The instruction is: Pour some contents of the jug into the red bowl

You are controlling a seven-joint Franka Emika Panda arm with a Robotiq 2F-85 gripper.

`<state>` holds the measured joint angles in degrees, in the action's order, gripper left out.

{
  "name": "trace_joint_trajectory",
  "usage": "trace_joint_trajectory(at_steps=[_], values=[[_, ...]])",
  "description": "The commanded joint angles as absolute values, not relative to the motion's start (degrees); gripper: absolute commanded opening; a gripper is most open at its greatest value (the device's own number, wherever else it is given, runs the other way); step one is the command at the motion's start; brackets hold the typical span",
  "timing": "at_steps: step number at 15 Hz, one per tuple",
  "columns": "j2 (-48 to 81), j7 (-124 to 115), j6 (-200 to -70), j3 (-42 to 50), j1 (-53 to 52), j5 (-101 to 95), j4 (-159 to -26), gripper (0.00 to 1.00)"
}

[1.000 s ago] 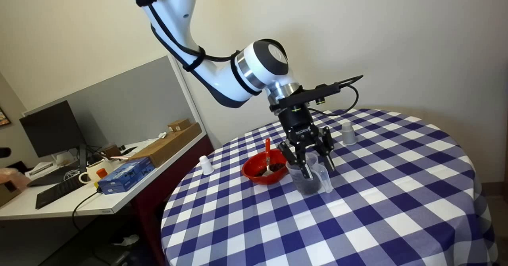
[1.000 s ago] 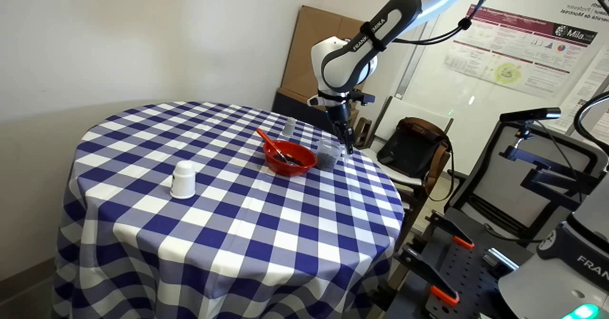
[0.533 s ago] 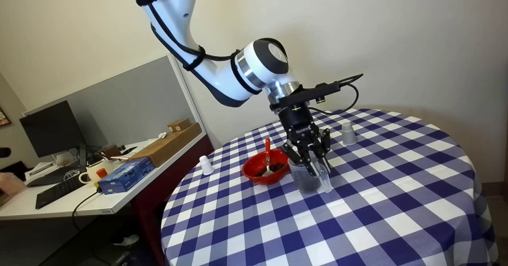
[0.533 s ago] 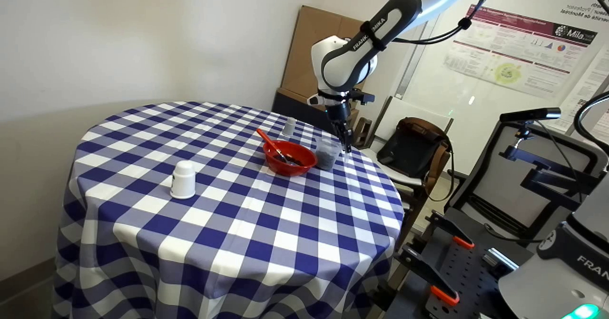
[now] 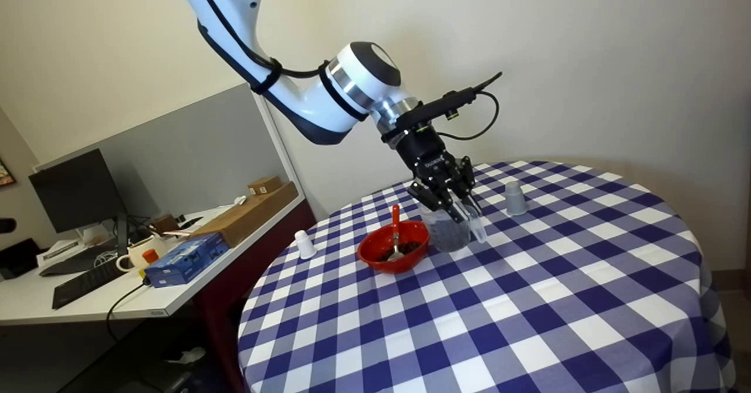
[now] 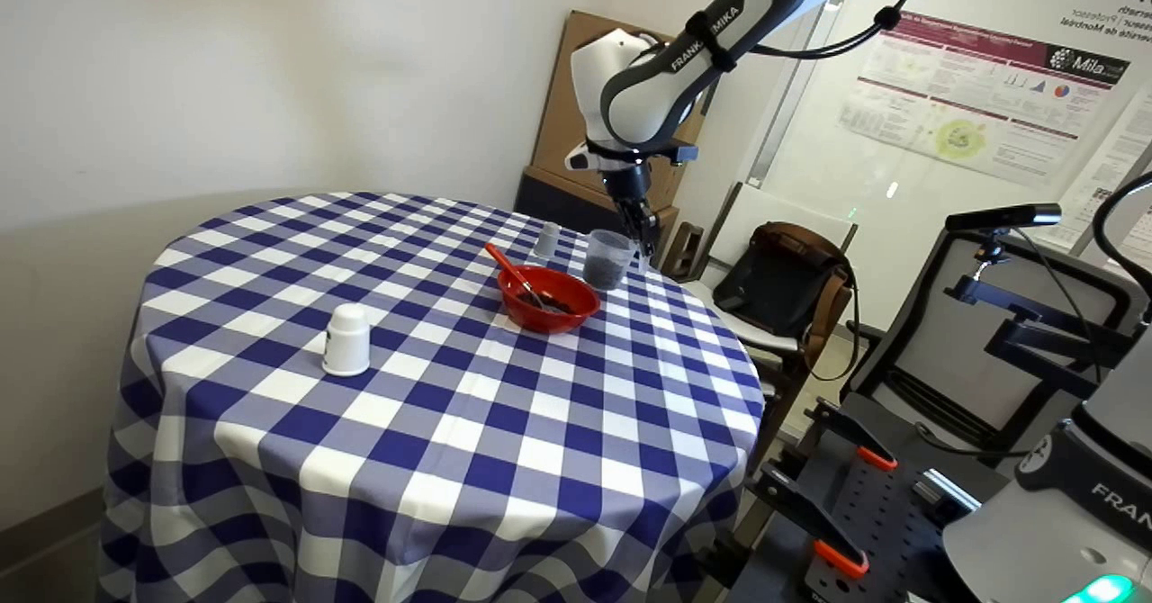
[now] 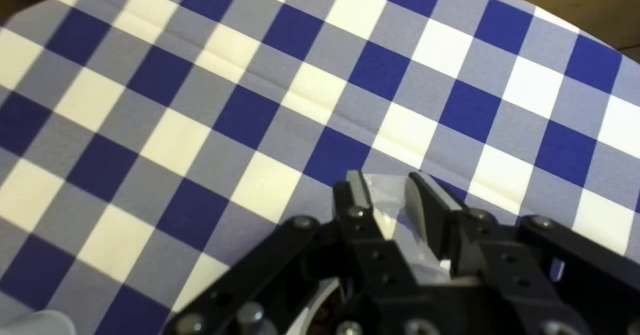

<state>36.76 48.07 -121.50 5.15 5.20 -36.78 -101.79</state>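
The jug (image 5: 447, 234) is clear and roughly cylindrical, with dark contents in its lower part; it also shows in an exterior view (image 6: 605, 263). My gripper (image 5: 467, 210) is shut on the jug's handle (image 5: 477, 229) and holds the jug above the table, about upright. In the wrist view the clear handle lies between my fingers (image 7: 385, 182), and part of the jug's rim and dark contents (image 7: 325, 307) shows beneath them. The red bowl (image 5: 393, 267) stands on the table beside the jug, with dark bits inside; it also shows in an exterior view (image 6: 547, 322).
A utensil with an orange-red handle (image 5: 396, 220) stands leaning in the bowl and sticks up above its rim. A white cup (image 5: 305, 244) and a greyish cup (image 5: 515, 198) stand on the checkered tablecloth (image 5: 469, 334). A wall is behind the table.
My gripper has closed from open onto the jug's handle. The jug has been lifted off the table with the arm, moving up in both exterior views. The bowl has not moved.
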Motion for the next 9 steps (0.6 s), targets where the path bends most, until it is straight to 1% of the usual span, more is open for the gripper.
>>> trace_joint_trajectory(at_steps=[1,9], values=[[32.85,42.95,-120.81,6.50,0.62,-46.40,-103.09,0.13],[32.29,26.61,-115.07,4.19,-6.47,-74.09,-106.24,0.13]])
